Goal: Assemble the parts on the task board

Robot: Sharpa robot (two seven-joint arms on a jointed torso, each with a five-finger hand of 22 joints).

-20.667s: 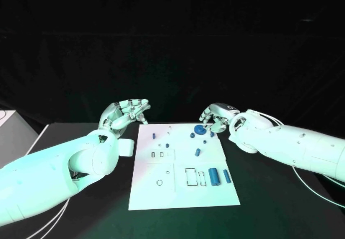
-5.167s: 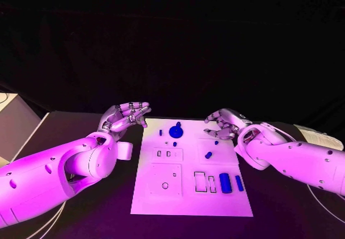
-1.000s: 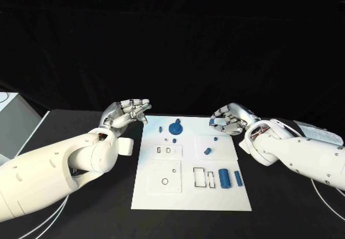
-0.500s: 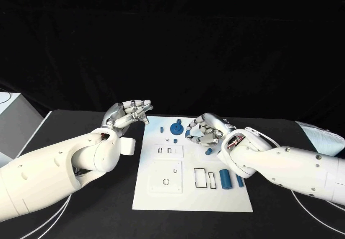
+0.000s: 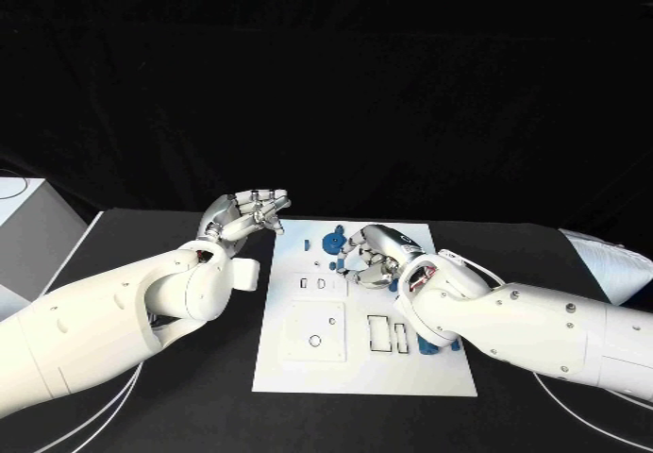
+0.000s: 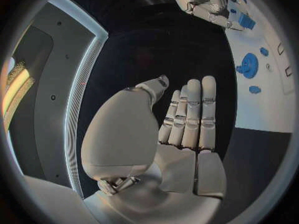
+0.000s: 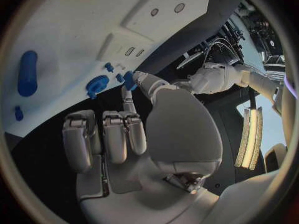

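Since one second earlier, my right hand [image 5: 370,253] had slid over the task board [image 5: 310,370], pinching a small blue part [image 7: 129,79] near its 12 o'clock end. It could slip and drop. My left hand [image 5: 246,216] stayed curled, holding nothing.

**Dark room around a black table**

A flat black table [image 5: 163,415] is filling the foreground; a black backdrop [image 5: 326,94] is hanging behind it; a pale grey box-like unit [image 5: 25,226] is standing beside the table; a long glowing light strip [image 7: 251,134] is shining nearby.
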